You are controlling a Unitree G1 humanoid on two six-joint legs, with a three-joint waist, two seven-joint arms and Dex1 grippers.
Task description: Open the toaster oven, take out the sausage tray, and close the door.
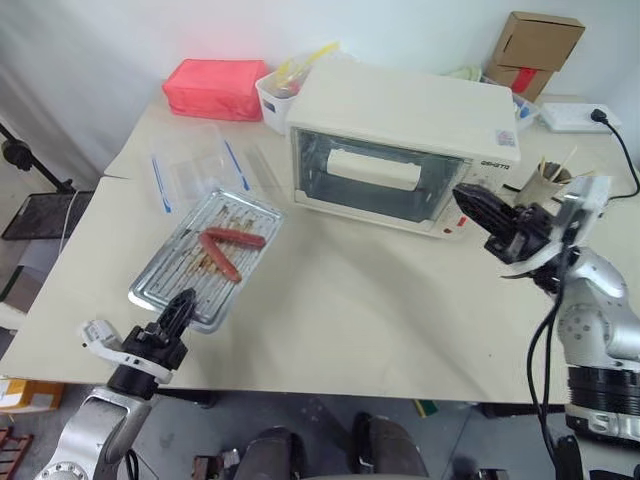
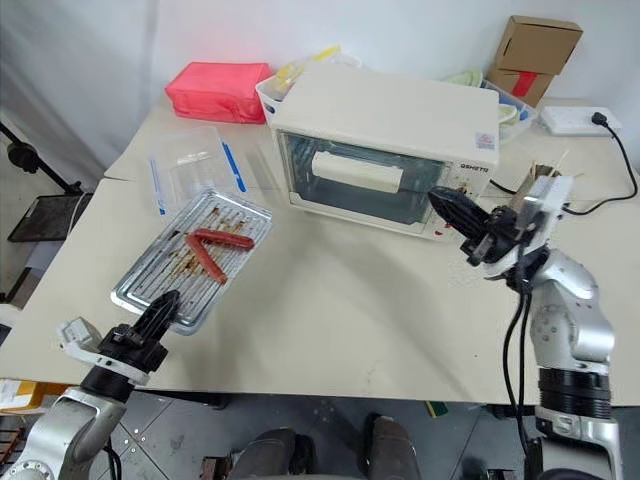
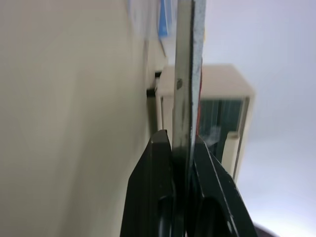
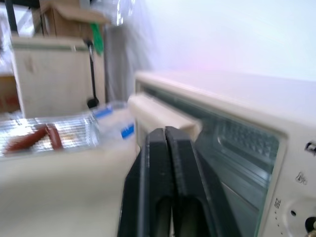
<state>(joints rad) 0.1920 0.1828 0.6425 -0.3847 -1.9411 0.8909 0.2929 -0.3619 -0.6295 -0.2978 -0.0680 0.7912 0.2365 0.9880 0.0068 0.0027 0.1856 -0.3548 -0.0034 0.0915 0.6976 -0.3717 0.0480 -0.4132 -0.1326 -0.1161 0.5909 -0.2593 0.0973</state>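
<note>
The cream-white toaster oven (image 1: 400, 110) stands at the back of the table, its glass door (image 1: 375, 185) upright and shut, with the bar handle (image 1: 372, 168) across it. The sausage tray (image 1: 205, 255), silvery with two red sausages (image 1: 228, 245), is held up off the table in front and to the left of the oven. My left gripper (image 1: 182, 300) is shut on the tray's near edge (image 3: 190, 59), which runs between its fingers (image 3: 155, 163). My right gripper (image 1: 462, 195) hangs in the air by the oven's control panel with its fingers (image 4: 157, 148) together and nothing in them.
A clear plastic container with blue clips (image 1: 200, 165) lies behind the tray. A red box (image 1: 215, 88) and a white tub (image 1: 280, 95) stand at the back left. Cardboard boxes (image 1: 535, 50), a power strip (image 1: 575, 117) with its cable, and a cup of sticks (image 1: 548, 178) are right of the oven.
</note>
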